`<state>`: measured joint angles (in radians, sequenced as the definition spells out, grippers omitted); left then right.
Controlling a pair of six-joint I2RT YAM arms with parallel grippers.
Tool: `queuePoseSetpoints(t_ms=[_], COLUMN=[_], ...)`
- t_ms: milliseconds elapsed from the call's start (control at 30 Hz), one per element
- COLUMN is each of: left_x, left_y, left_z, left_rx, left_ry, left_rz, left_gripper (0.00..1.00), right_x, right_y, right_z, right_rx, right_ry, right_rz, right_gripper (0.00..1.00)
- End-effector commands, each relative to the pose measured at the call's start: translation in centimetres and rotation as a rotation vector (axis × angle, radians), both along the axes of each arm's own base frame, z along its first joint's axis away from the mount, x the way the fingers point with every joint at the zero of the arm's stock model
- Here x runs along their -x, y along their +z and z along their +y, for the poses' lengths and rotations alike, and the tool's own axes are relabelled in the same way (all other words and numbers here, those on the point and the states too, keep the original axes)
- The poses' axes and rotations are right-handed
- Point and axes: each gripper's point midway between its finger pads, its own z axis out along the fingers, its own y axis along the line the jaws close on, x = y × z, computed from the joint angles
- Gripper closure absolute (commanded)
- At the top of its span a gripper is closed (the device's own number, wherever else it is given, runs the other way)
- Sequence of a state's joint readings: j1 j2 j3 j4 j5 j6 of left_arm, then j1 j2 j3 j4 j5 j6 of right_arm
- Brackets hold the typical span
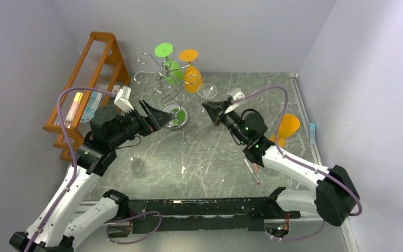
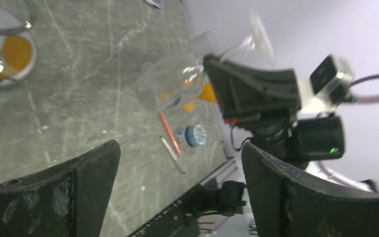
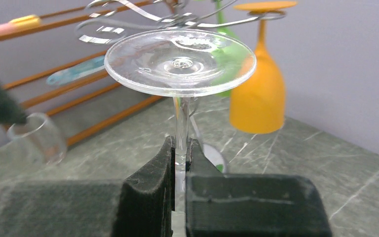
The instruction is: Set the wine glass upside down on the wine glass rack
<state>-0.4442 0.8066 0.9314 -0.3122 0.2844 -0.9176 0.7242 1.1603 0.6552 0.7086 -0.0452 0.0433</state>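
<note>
The clear wine glass (image 3: pixel 180 61) is held with its round foot up, and my right gripper (image 3: pixel 181 144) is shut on its stem. From above, the right gripper (image 1: pixel 209 107) hangs just right of the wine glass rack (image 1: pixel 169 93), a silver wire stand with curled arms and a mirrored base (image 1: pixel 178 119). A green glass (image 1: pixel 173 71) and an orange glass (image 1: pixel 192 79) hang upside down on it. My left gripper (image 1: pixel 160 116) stands open and empty left of the base. In the left wrist view the jaws (image 2: pixel 180 148) are wide apart and face the glass bowl (image 2: pixel 172 84).
An orange wooden slatted rack (image 1: pixel 89 79) stands at the back left. Another orange glass (image 1: pixel 287 128) sits on the table at the right. Pens (image 2: pixel 170 133) and a blue roll (image 2: pixel 196 135) lie near the front right. Walls close in on both sides.
</note>
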Motion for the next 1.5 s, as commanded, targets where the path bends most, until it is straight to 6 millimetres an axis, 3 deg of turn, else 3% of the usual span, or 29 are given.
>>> queuePoseSetpoints(t_ms=[0,200,467,1033,1467], left_x=[-0.2,-0.1,-0.9,-1.3,-1.3], left_y=[0.0,-0.4,-1.6,-2.4,-2.7], left_z=[1.9,1.9,1.7,2.5,2.6], left_rx=[-0.161,-0.218,-0.266,-0.304,-0.309], left_ry=[0.04,0.002,-0.008,0.031,0.037], left_rz=[-0.127,-0.18,-0.18,-0.167,-0.155], left_gripper=[0.04,0.04,0.04,0.04,0.05], right_x=[-4.1,-7.9,-10.4,-11.2,-9.7], right_y=[3.4,3.3,2.8,3.3,3.5], right_z=[-1.1,-1.0,0.7,4.5,6.5], right_rx=[-0.092,-0.108,-0.067,-0.084,-0.036], right_ry=[-0.133,-0.19,-0.15,0.05,0.203], right_rz=[-0.007,0.034,0.038,0.028,-0.004], right_gripper=[1.0,1.0,1.0,1.0,1.0])
